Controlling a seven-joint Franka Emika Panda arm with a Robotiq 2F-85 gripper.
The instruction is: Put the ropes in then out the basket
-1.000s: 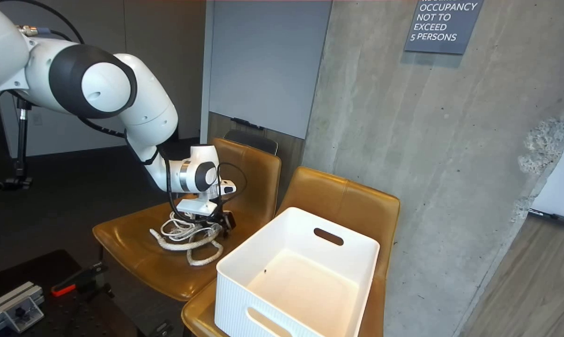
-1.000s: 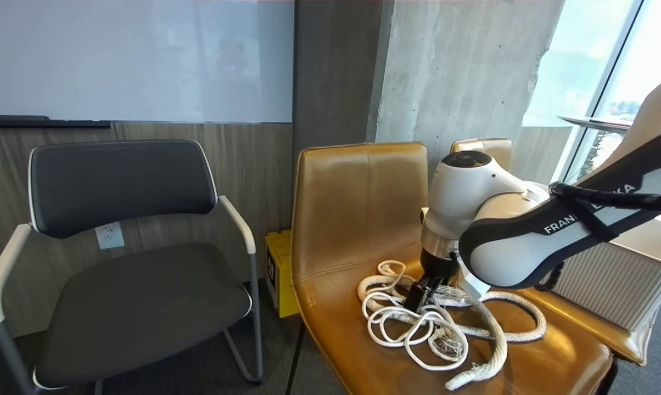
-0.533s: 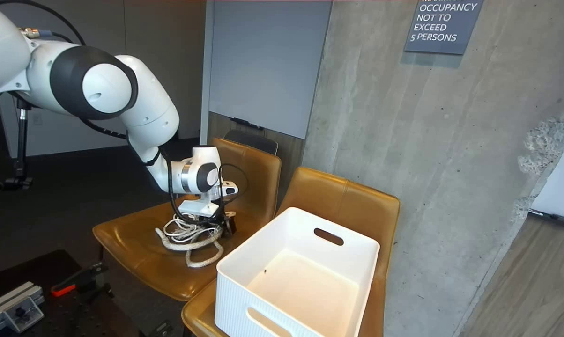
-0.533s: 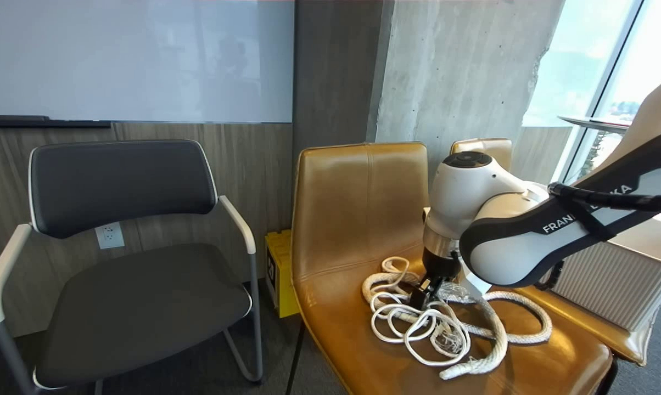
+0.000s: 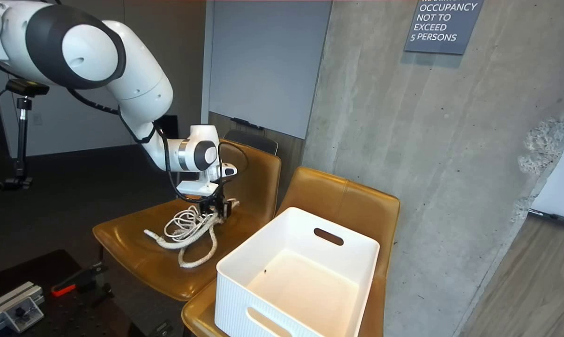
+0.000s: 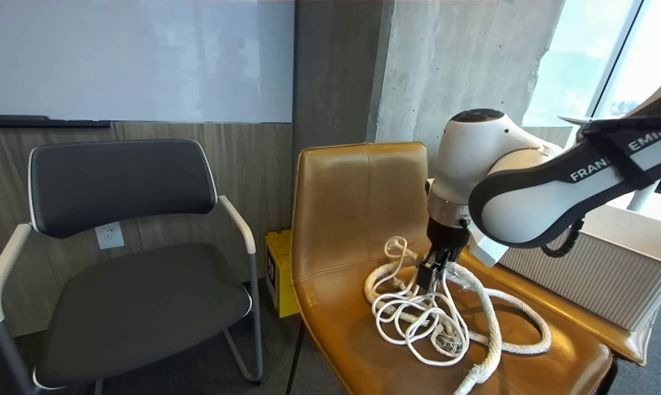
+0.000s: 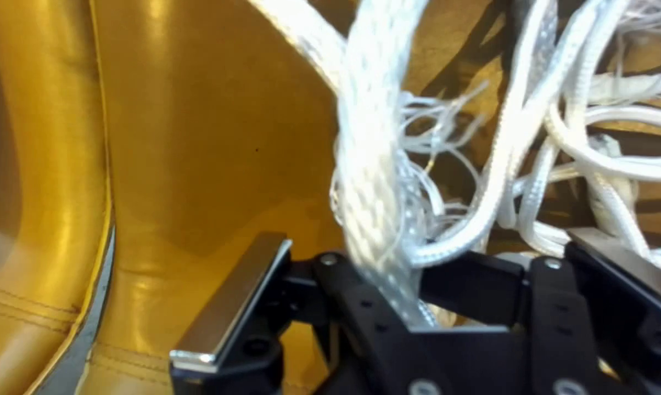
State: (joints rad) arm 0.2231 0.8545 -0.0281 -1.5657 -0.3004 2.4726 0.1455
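Note:
A thick braided white rope (image 6: 492, 329) and a thin white cord (image 7: 498, 164) lie tangled on the seat of a tan chair. In both exterior views my gripper (image 6: 429, 277) is just above that seat, with part of the ropes lifted up to it and the rest lying on the leather. Up close, the thick rope (image 7: 374, 164) and a loop of cord run in between the fingers of the gripper (image 7: 418, 285), which is shut on them. The exact pinch point is hidden behind black linkage. The white basket (image 5: 305, 290) stands on the neighbouring chair with no rope in it.
The tan chair (image 5: 141, 238) under the ropes adjoins a second tan chair (image 5: 347, 192) bearing the basket, whose near wall rises between the two seats. A grey armchair (image 6: 138, 296) and a yellow box (image 6: 284, 274) are nearby. A dark table with a metal profile (image 5: 15, 309) fills a corner.
My gripper has closed on the ropes and the arm has risen. The gripped stretch of rope has come up with it, and the thick rope's end has shifted on the seat.

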